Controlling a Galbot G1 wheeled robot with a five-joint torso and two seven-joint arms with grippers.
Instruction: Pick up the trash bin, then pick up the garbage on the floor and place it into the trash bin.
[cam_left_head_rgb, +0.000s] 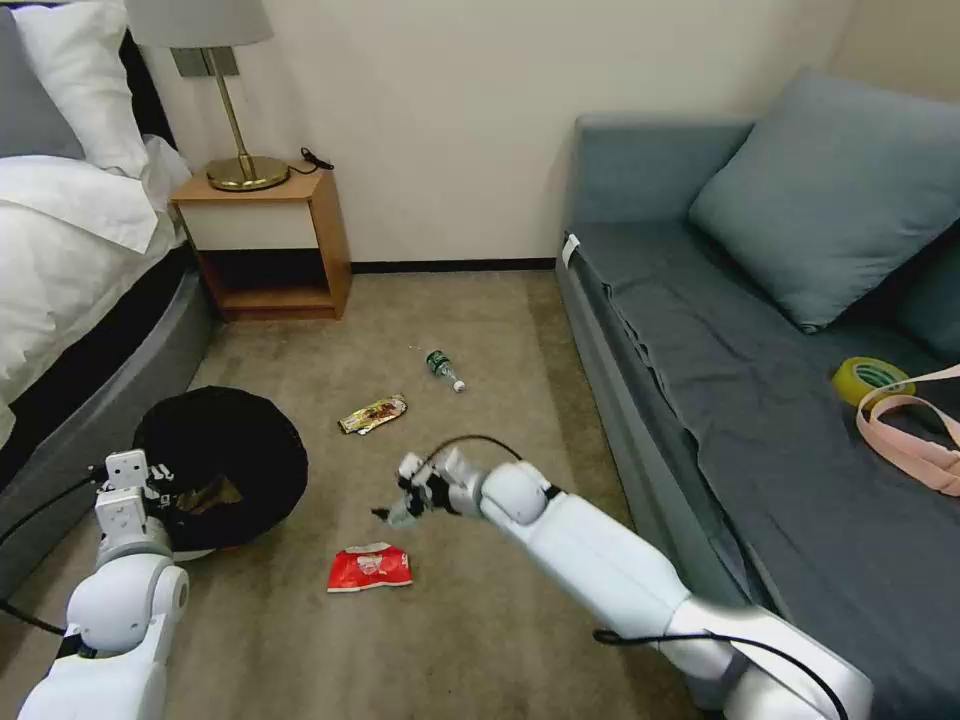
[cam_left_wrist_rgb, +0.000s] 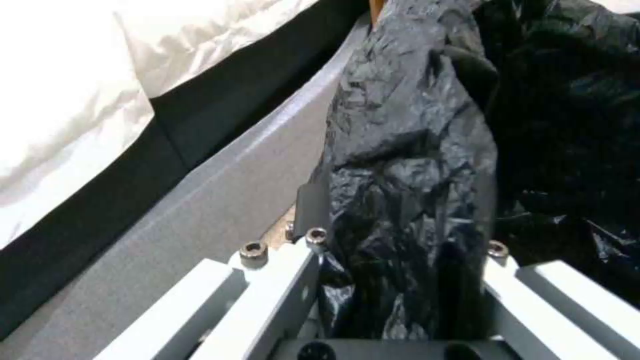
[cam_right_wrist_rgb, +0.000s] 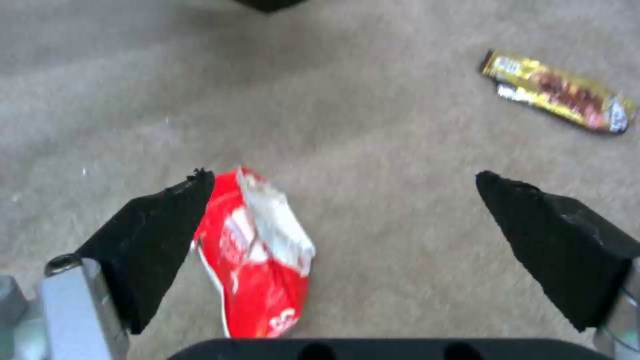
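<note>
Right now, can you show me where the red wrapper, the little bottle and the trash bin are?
red wrapper (cam_left_head_rgb: 369, 568): head view, middle of the wrapper.
little bottle (cam_left_head_rgb: 441, 367): head view, green label.
trash bin (cam_left_head_rgb: 225, 450): head view, black bag over the rim.

Left gripper (cam_left_wrist_rgb: 400, 280) jaws clamped on a fold of the crinkly black bag (cam_left_wrist_rgb: 413, 165) at the bin's rim. More bag bunched just beyond. Grey bed base (cam_left_wrist_rgb: 200, 210) runs close alongside, with a black band and white bedding (cam_left_wrist_rgb: 67, 90) above it.
</note>
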